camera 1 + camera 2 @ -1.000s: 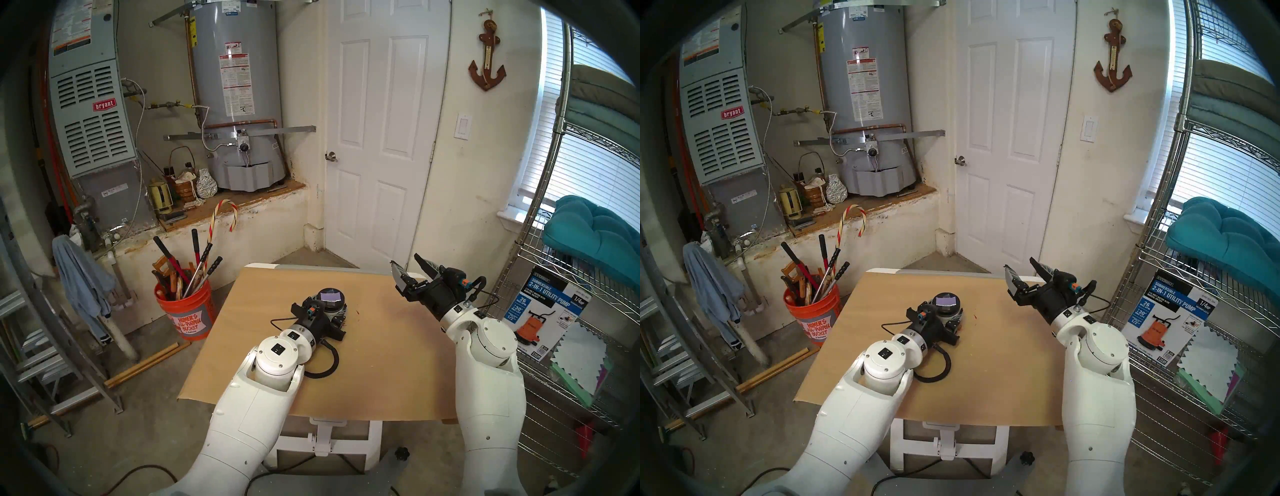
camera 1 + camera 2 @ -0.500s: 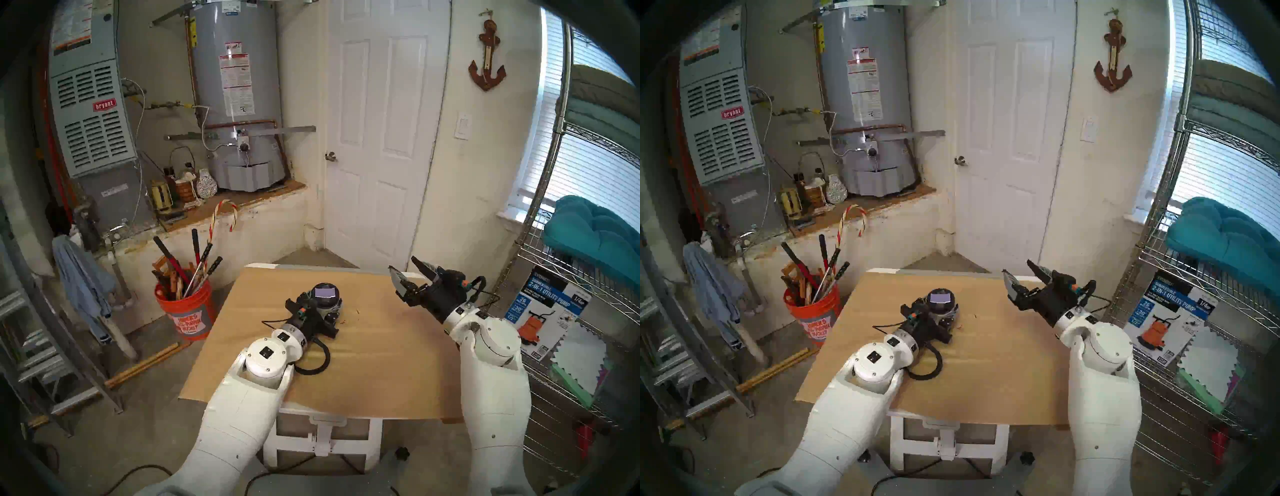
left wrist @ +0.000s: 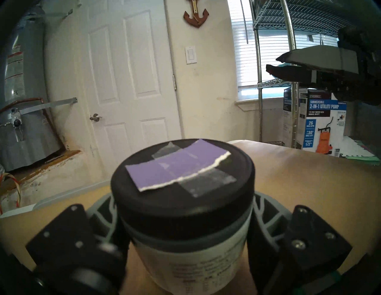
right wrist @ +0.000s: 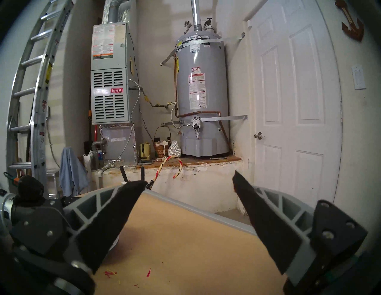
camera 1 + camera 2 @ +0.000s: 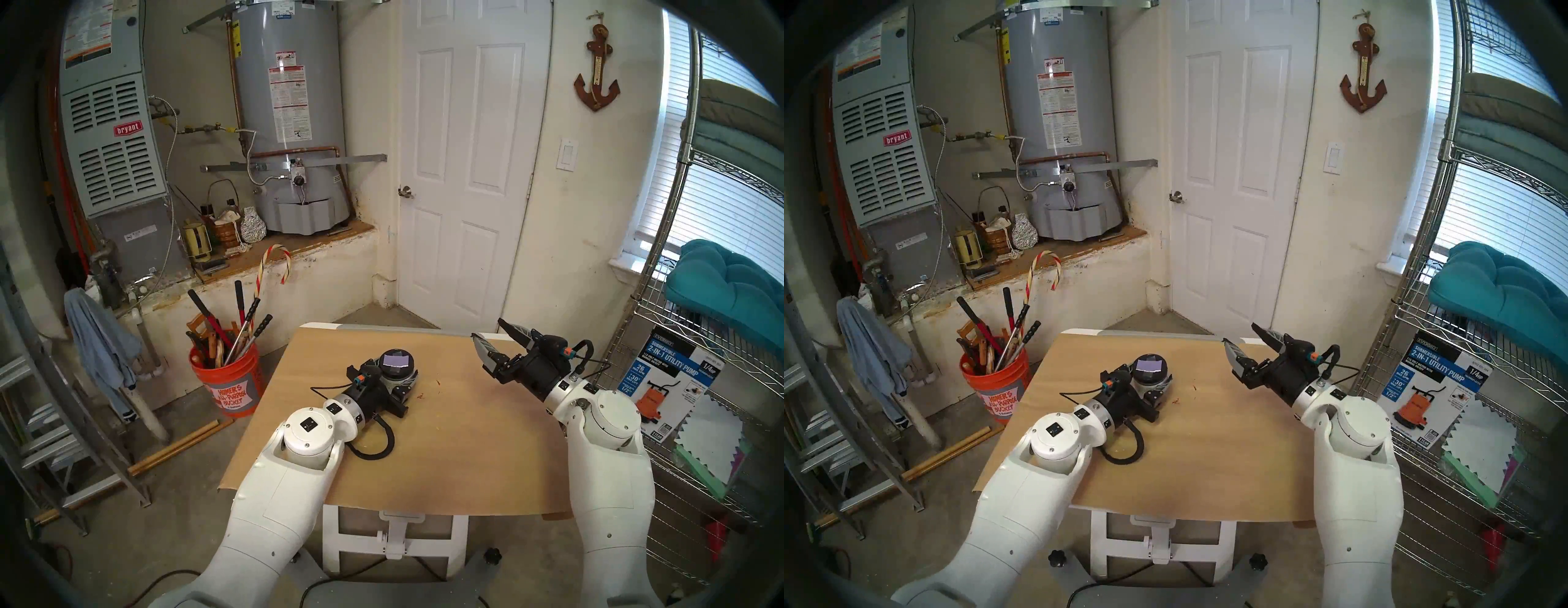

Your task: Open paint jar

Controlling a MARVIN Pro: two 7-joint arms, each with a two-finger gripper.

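The paint jar [image 5: 396, 361] [image 5: 1149, 366] stands upright on the paper-covered table [image 5: 466, 446], left of centre. It has a black lid with a taped lilac swatch [image 3: 177, 171] and a white printed label below. My left gripper [image 5: 401, 375] is shut on the jar's body beneath the lid; its grey fingers [image 3: 103, 210] press both sides. My right gripper [image 5: 488, 330] [image 4: 188, 179] hovers open and empty above the table's far right part, well to the right of the jar. It also shows in the left wrist view's upper right as the right gripper [image 3: 272, 62].
An orange bucket [image 5: 227, 382] of long-handled tools stands on the floor left of the table. A wire shelf [image 5: 662, 263] with a pump box [image 5: 670, 378] flanks the right edge. Small red flecks [image 5: 421, 395] lie beside the jar. A ladder [image 5: 51, 424] leans far left.
My left arm has shifted left, carrying the gripped jar a little left on the table. My right gripper, still open, has dropped slightly and moved left.
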